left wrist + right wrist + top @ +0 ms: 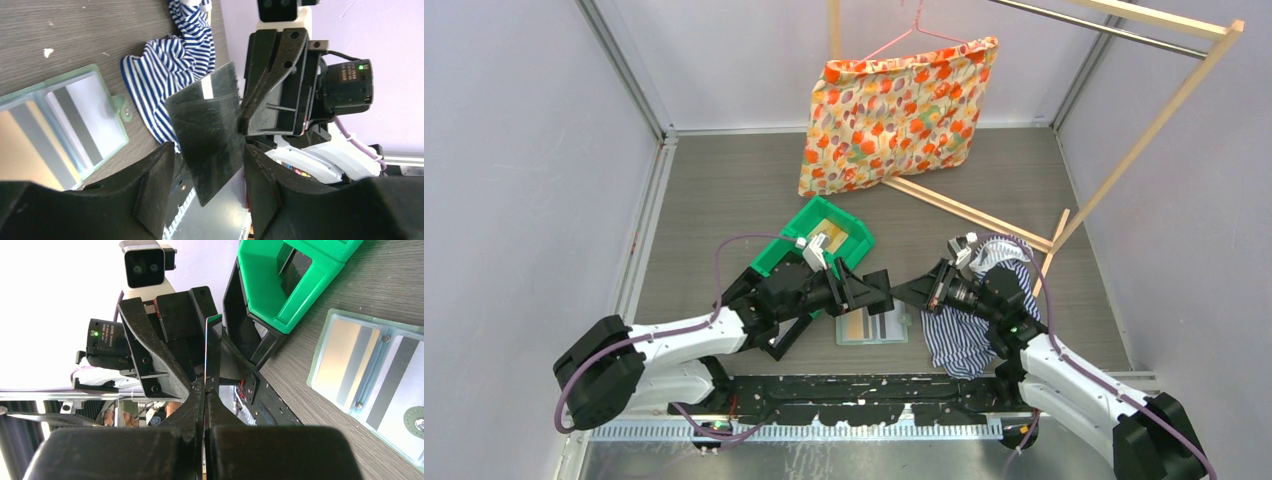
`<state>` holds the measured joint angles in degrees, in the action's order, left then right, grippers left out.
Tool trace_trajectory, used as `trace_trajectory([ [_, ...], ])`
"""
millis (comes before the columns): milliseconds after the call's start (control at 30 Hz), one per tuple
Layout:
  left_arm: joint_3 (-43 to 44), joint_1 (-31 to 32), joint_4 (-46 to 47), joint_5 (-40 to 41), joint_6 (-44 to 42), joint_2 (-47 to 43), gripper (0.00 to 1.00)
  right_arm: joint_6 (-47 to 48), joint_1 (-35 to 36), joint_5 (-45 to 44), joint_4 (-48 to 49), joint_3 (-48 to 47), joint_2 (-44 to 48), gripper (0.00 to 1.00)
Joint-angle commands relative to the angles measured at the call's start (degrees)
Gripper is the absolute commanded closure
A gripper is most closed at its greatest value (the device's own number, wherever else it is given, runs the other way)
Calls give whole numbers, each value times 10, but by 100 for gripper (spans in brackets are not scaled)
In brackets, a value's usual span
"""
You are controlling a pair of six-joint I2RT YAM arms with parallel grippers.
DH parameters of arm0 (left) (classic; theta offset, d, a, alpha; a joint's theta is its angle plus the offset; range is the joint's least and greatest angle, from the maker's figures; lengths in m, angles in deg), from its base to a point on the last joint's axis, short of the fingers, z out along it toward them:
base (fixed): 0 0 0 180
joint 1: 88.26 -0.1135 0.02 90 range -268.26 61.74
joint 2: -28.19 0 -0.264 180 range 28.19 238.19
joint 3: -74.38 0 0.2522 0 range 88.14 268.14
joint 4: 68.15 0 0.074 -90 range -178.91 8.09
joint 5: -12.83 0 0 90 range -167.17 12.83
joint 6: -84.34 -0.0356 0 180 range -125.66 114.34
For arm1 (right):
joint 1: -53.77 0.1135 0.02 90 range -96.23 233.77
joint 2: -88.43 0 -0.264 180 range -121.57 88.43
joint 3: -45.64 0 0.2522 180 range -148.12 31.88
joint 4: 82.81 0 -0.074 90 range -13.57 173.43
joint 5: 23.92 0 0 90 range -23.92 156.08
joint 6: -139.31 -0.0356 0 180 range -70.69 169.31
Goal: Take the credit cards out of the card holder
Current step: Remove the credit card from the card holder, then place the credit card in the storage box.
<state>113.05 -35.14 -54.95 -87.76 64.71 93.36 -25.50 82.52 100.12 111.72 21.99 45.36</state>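
Observation:
The card holder (871,327) lies open and flat on the table, with grey and tan-gold credit cards (75,117) still in its slots; it also shows in the right wrist view (370,370). Both grippers meet just above its far edge. My right gripper (906,292) is shut on one edge of a thin card (207,125), which looks dark grey with a white patch and shows edge-on in the right wrist view (206,350). My left gripper (209,150) is open, its fingers on either side of the card's free end, apart from it.
A bright green bin (824,238) holding something tan stands just behind the left gripper. A blue-striped cloth (969,325) lies to the right, under the right arm. A floral bag (894,110) hangs on a wooden rack (984,215) at the back.

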Motion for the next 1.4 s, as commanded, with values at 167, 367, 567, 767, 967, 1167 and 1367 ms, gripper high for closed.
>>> trace_trajectory([
  [167, -7, -2, 94, 6, 20, -3, 62, -4, -1, 11, 35, 6, -4, 99],
  [367, -19, -3, 52, 26, 19, -34, 84, 1, 0, 9, 33, 8, -12, 99],
  [567, -2, -3, -58, 56, -13, -91, 99, 20, -1, -3, -21, -5, -16, 81],
  [767, 149, -6, -446, 148, -144, -134, 99, 116, -1, -60, -240, -66, 44, 21],
  [967, 343, -8, -733, 284, -319, -20, 99, 245, -1, -185, -504, -178, 79, 20],
  [1167, 390, -7, -752, 407, -469, 122, 99, 262, -1, -218, -540, -195, 92, 20],
  [1367, 375, -7, -687, 477, -577, 165, 99, 246, -1, -213, -545, -181, 107, 20],
])
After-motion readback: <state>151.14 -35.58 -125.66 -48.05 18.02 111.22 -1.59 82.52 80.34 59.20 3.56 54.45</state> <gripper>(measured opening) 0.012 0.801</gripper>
